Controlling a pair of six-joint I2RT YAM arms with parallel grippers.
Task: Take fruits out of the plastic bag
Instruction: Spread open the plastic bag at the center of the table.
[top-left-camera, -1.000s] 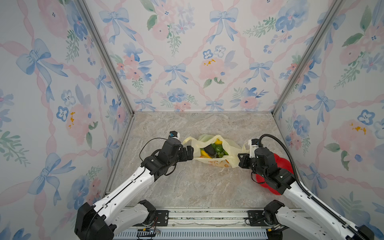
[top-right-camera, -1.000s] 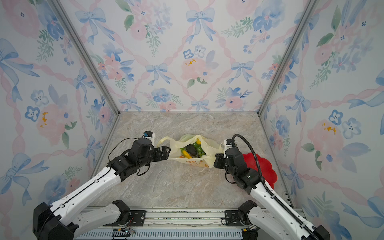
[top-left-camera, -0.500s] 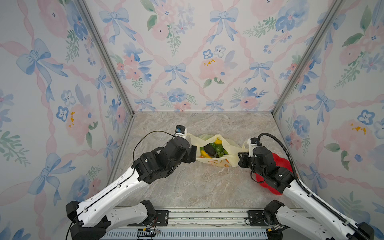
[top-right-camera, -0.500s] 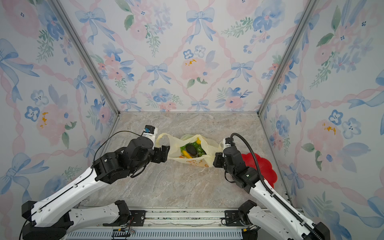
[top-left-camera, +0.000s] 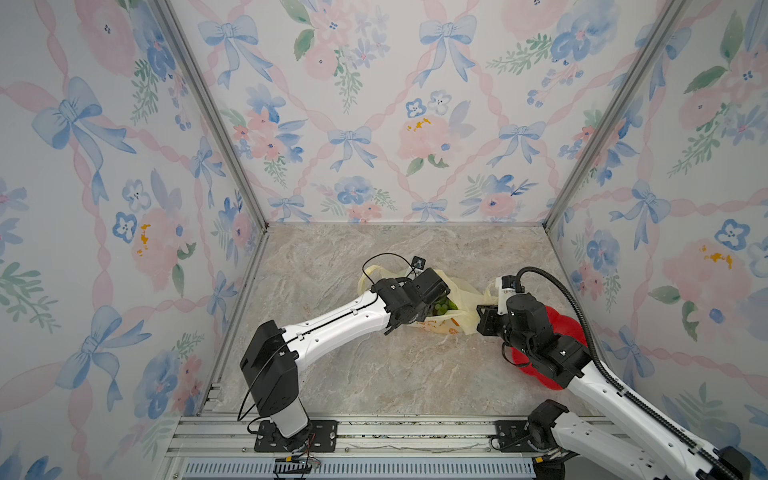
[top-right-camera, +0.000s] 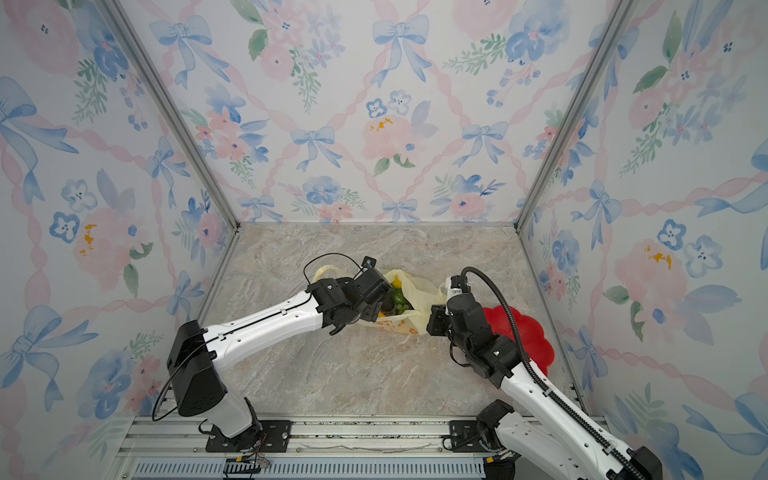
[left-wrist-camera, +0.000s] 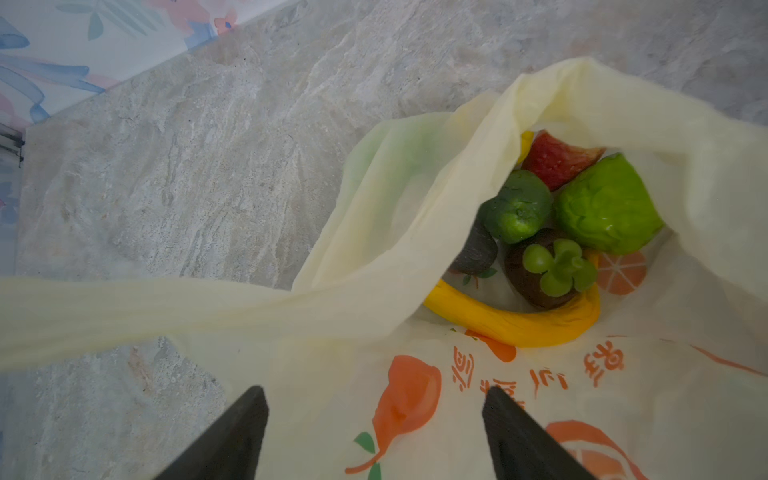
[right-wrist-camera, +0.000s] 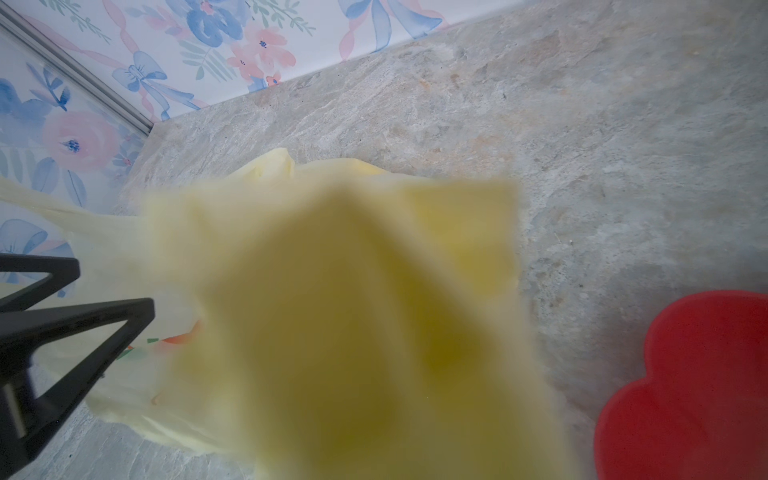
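Near the middle of the marble worktop (top-left-camera: 374, 374), in both top views: plastic bag (top-left-camera: 463, 305) (top-right-camera: 419, 291) lying with its mouth open, fruits (top-left-camera: 442, 307) (top-right-camera: 399, 301) showing inside. At that mouth, left hand (top-left-camera: 438, 301) (top-right-camera: 384, 301), tips hidden behind its own body; cannot tell its opening from above. At the bag's handle on the other side, right hand (top-left-camera: 482, 318) (top-right-camera: 432, 322), tips buried in the film. Just beside it, red flower-shaped plate (top-left-camera: 575, 328) (top-right-camera: 521, 332), partly under the right arm.

From the left wrist: two dark fingers (left-wrist-camera: 232, 436) set wide apart, nothing gripped, only the bag's (left-wrist-camera: 374, 257) printed side beneath the gap. Beyond them, down in the bag: bumpy green citrus (left-wrist-camera: 606, 203), green lime (left-wrist-camera: 517, 208) touching it, red strawberry (left-wrist-camera: 557, 158) behind both, yellow banana (left-wrist-camera: 519, 322) curled around a dark fruit (left-wrist-camera: 536, 282) with a green leafy cap, second dark fruit (left-wrist-camera: 478, 251) half under the rim.

From the right wrist: blurred yellow film of the bag (right-wrist-camera: 332, 311) across most of the lens. Right hand's fingers (right-wrist-camera: 83, 328) closed together, pinching a thin fold of that film. Plate (right-wrist-camera: 685, 386) on bare worktop, apart from the bag.
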